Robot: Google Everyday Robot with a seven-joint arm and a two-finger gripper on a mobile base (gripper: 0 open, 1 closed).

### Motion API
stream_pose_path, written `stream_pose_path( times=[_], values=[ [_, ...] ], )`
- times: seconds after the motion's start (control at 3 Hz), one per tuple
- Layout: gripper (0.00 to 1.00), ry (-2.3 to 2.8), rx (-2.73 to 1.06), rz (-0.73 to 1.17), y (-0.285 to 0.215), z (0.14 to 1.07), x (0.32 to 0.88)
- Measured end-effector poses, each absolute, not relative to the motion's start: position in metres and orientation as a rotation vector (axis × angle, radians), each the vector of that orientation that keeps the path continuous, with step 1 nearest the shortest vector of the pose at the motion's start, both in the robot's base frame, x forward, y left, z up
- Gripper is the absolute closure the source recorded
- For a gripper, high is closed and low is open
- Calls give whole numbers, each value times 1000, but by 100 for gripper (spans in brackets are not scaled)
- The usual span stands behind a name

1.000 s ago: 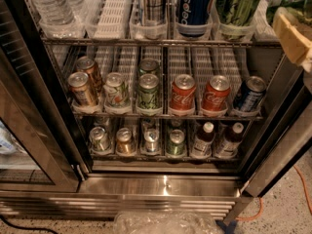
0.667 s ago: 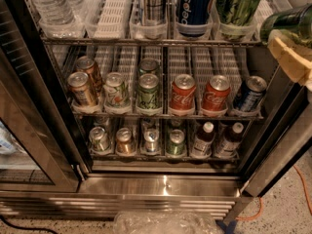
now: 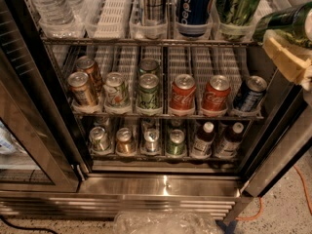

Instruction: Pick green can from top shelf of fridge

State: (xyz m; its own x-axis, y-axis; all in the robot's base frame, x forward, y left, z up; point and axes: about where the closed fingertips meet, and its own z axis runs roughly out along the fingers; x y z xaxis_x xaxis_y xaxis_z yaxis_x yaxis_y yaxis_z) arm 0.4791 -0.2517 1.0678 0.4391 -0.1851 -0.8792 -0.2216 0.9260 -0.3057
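The pincer (image 3: 290,52) sits at the right edge, in front of the fridge (image 3: 165,186), clamped on the green can (image 3: 285,26), which lies sideways over its tan pad, seemingly lifted clear. To its left and deeper in, a twin can (image 3: 237,4) stands on the top shelf (image 3: 146,41)

Dim, warm light; glare streaks the steel base of the fridge (image 3: 165,185), the lower racks (image 3: 161,156) lie shadowed, and the gripper (image 3: 287,57) looks pale and soft at the upper right edge.
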Motion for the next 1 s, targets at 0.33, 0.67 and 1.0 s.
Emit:
stream_pose_path(
  times=[0.33,0.67,1.0],
  values=[
    [100,1142,-465,65,-233,1050,469],
    [100,1144,-569,131,-210,1029,448],
    [100,1122,-598,158,-200,1031,443]
  ],
)
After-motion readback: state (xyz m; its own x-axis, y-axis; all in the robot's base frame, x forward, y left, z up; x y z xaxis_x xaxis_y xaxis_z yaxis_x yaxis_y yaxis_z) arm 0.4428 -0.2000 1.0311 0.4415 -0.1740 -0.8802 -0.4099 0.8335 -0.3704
